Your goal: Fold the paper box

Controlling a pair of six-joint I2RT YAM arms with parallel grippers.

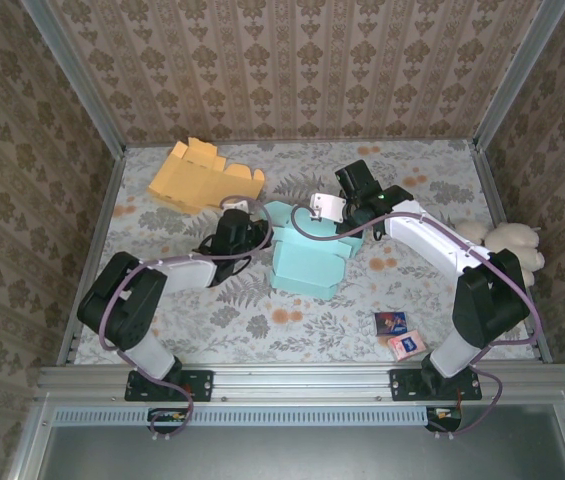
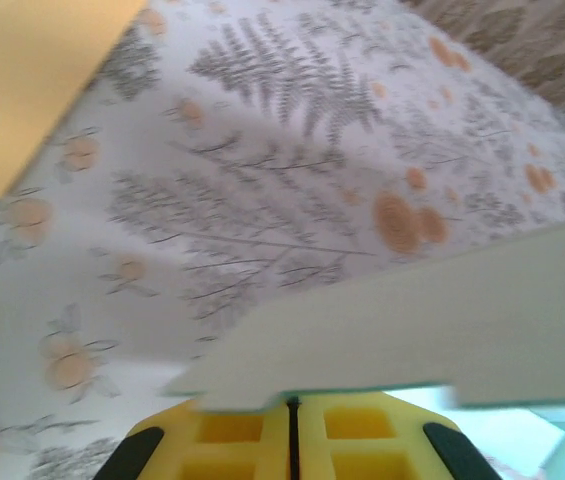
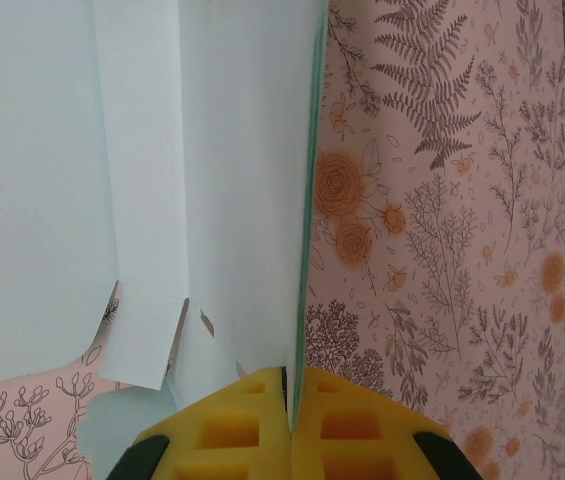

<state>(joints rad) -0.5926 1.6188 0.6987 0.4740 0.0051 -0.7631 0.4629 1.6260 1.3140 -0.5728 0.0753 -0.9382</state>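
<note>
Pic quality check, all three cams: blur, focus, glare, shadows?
Top external: sharp, evenly lit, no glare, soft shadows on the tablecloth around the teal paper box. Left wrist: soft throughout, box flap and left tool pads smeared at close range, print blurry. Right wrist: crisp box creases and print, right tool pads clear too.

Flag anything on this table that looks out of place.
A white plush toy sits wedged at the table's right rail, by the wall, and two small picture cards lie loose near the front edge. Neither belongs to box folding. Nothing looks spilled.
</note>
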